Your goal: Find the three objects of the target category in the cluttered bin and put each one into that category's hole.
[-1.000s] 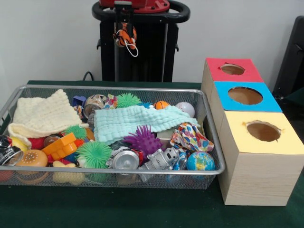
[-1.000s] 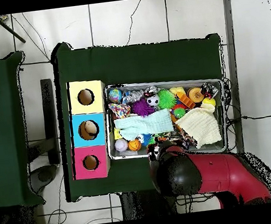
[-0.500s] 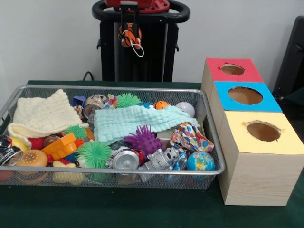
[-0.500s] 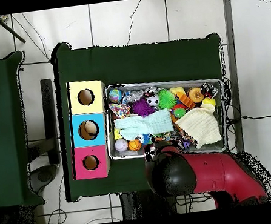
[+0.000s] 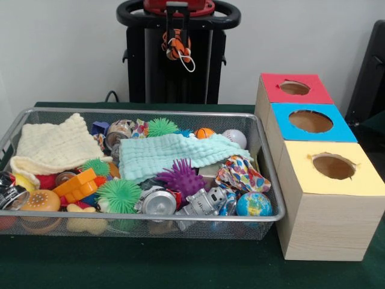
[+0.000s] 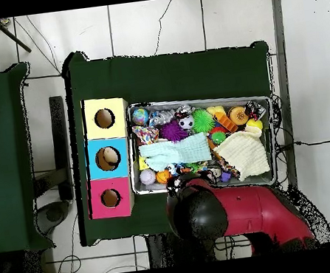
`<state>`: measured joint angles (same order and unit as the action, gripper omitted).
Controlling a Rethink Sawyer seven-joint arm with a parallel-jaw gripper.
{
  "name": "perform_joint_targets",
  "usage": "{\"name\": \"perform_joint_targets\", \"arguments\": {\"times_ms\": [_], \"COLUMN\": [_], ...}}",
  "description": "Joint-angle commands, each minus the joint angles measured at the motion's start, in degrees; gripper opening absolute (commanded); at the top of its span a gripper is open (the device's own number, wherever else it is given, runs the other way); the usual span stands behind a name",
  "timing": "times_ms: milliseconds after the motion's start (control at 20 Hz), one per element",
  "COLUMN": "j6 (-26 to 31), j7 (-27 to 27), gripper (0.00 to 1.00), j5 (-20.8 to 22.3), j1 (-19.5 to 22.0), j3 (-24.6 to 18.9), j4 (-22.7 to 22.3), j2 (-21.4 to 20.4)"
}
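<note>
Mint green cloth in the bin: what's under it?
The mint green waffle cloth drapes over the middle of the silver wire-mesh bin. A purple spiky ball and a multicoloured patterned fabric piece poke out at its near edge. Whatever lies beneath its centre is covered.

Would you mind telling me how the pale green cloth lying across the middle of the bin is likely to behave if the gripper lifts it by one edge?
The pale green cloth sags over the toys beneath it, so it is probably floppy and would drape, not lift flat. Its thin, quilted look suggests it is light. One edge rests against the purple spiky ball, whose spikes might snag it.
</note>
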<state>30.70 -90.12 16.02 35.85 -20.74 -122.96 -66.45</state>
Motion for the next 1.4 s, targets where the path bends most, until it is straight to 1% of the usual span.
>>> {"name": "perform_joint_targets", "arguments": {"times_ms": [50, 700, 1400], "j6": [4.8, 5.0, 3.1], "j7": [-6.4, -7.6, -9.9], "gripper": [0.0, 0.0, 0.0], "j5": [-2.1, -3.4, -4.1], "j1": [-1.6, -4.9, -8.6], "j3": [1.8, 3.7, 5.9], "j4": [-2.5, -2.7, -3.4], "j2": [-0.6, -1.0, -0.2]}}
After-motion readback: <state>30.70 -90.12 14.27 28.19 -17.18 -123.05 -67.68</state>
